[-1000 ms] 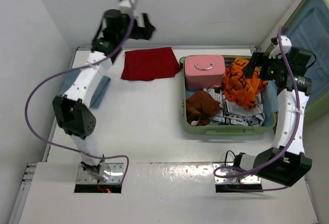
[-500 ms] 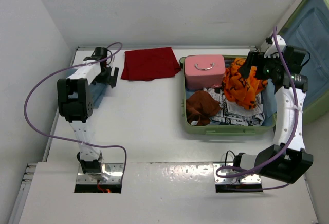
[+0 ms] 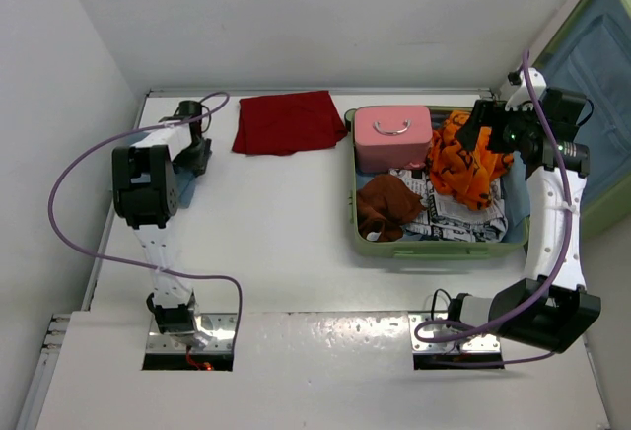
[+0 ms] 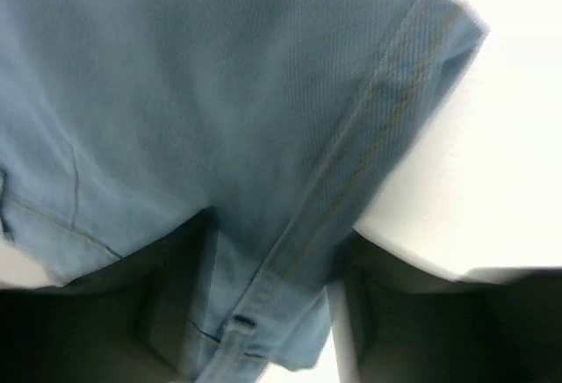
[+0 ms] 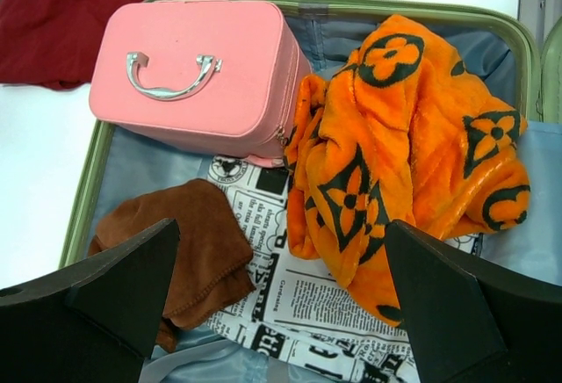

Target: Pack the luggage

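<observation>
Overhead, the luggage (image 3: 441,248) lies open on the right side of the desk (image 3: 276,252). Its raised lid (image 3: 599,60) is cut off by the frame's right edge. Inside, a pink case (image 3: 392,137) sits in the far left corner, with an orange blanket (image 3: 468,164) bunched just beside it. A brown cloth (image 3: 385,203) lies nearer, on a newsprint-patterned sheet (image 3: 455,215) that the other things mostly cover.

The right gripper (image 5: 281,225) hovers above the contents with its jaws spread wide and nothing between them. In its wrist view only the two dark fingers (image 5: 123,286) show, at the bottom corners.

The left arm reaches to the desk's far left corner. There the arm hides most of a blue cloth (image 4: 176,93) from above, leaving only slivers at its sides. The left wrist view is blurred and nearly filled by that cloth, with a stitched hem running diagonally across it. The left gripper (image 4: 272,313) is down on the cloth, its dark fingers (image 4: 171,321) standing apart with a fold and the hem passing between them. Whether they pinch the fabric or merely straddle it cannot be told.

A red cloth (image 3: 288,121) lies flat at the far edge, between the left gripper and the luggage, its right corner touching the luggage.
</observation>
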